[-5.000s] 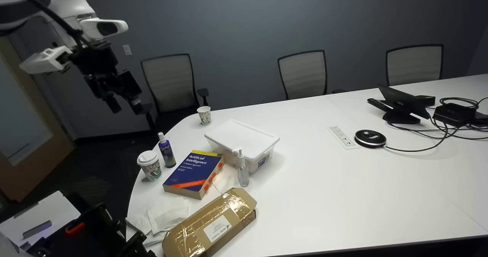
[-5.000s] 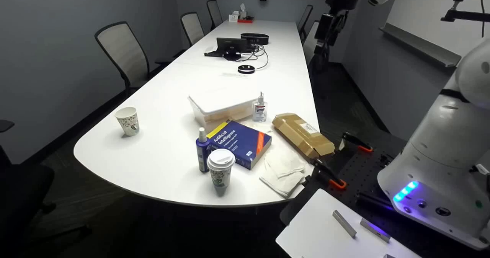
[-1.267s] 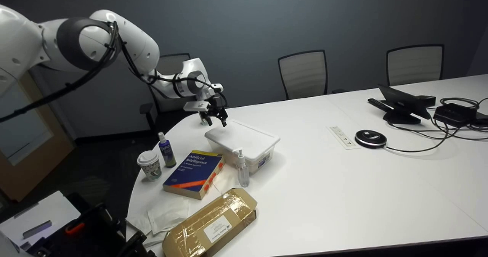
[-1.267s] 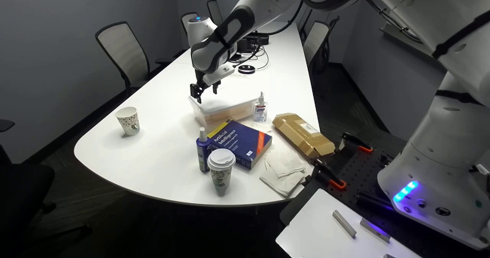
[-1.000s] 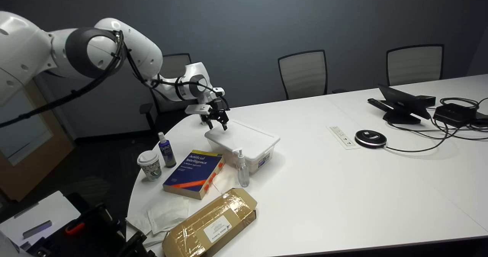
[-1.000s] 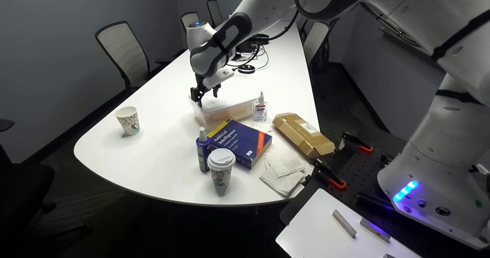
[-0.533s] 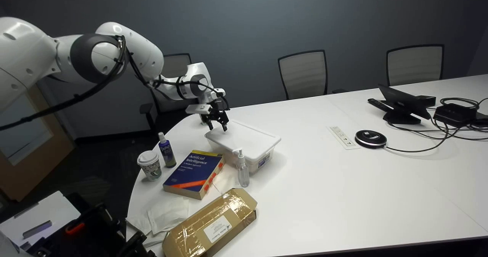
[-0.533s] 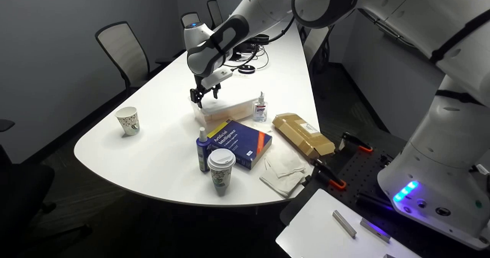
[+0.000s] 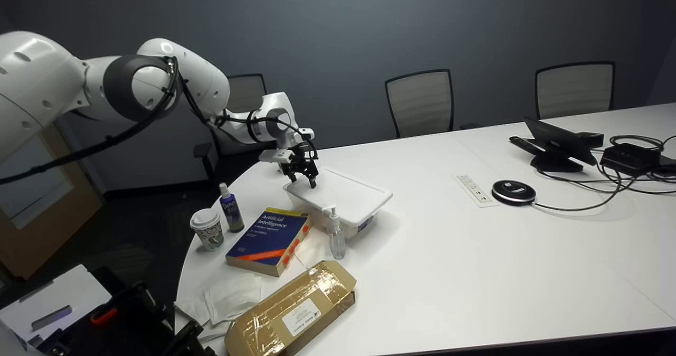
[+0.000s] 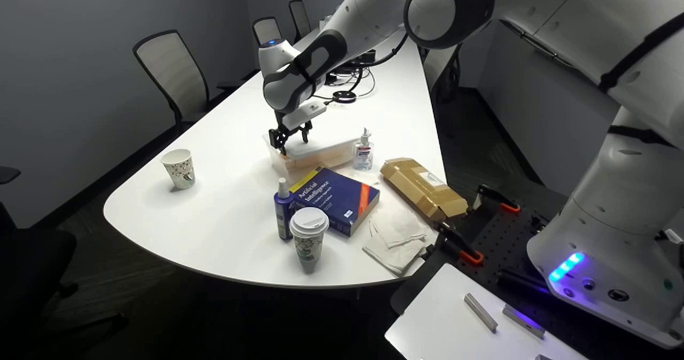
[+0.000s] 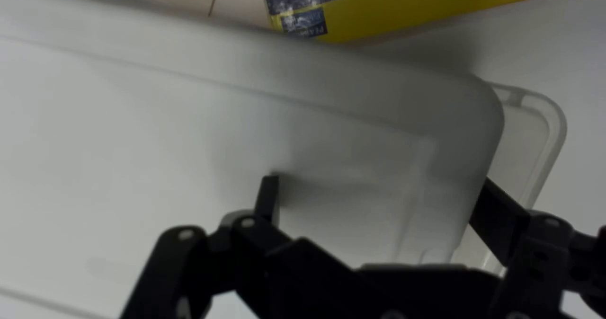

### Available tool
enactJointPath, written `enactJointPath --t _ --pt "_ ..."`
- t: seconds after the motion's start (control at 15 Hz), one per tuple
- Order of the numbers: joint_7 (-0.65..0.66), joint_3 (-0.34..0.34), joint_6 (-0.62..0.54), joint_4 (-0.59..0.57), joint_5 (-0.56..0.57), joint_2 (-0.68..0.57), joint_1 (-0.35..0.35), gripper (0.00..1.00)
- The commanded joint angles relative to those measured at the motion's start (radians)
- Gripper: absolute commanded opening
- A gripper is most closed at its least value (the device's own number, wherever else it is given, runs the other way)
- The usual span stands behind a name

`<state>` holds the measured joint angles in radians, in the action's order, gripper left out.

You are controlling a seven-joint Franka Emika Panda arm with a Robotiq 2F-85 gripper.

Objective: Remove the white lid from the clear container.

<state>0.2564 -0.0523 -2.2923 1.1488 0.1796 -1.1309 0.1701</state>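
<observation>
White meeting table, one, your work surface. Nearest item: your gripper, jaws parted, nothing clamped between them. Wrist view shows it straddling one short edge of the white lid: one finger over the top face, its mate beyond that edge; firm contact cannot be told. Lid: lying on the clear container, offset lengthwise, container rim bared past the straddled edge. Long axis: leads from your gripper to the opposite short end, roughly along your closing line. Judgement: the coming move turns on this; closing would likely shove the lid lengthwise rather than pinch it, so a lift probably wants the outer tip under the edge. Beside one long side: blue book and pump bottle, each perhaps near enough for you to nudge. Farther: paper cup, apart from the lid. Farthest: mesh-backed chair before a grey wall.
</observation>
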Motion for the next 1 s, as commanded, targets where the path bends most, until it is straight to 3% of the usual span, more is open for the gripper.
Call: enactJointPath --t 0.0,0.93 --pt "0.037 -0.037 0.04 -0.045 -0.01 -0.019 0.018 1.0" --pt "0.108 -0.155 0.023 0.003 0.015 0.013 0.004 1.0"
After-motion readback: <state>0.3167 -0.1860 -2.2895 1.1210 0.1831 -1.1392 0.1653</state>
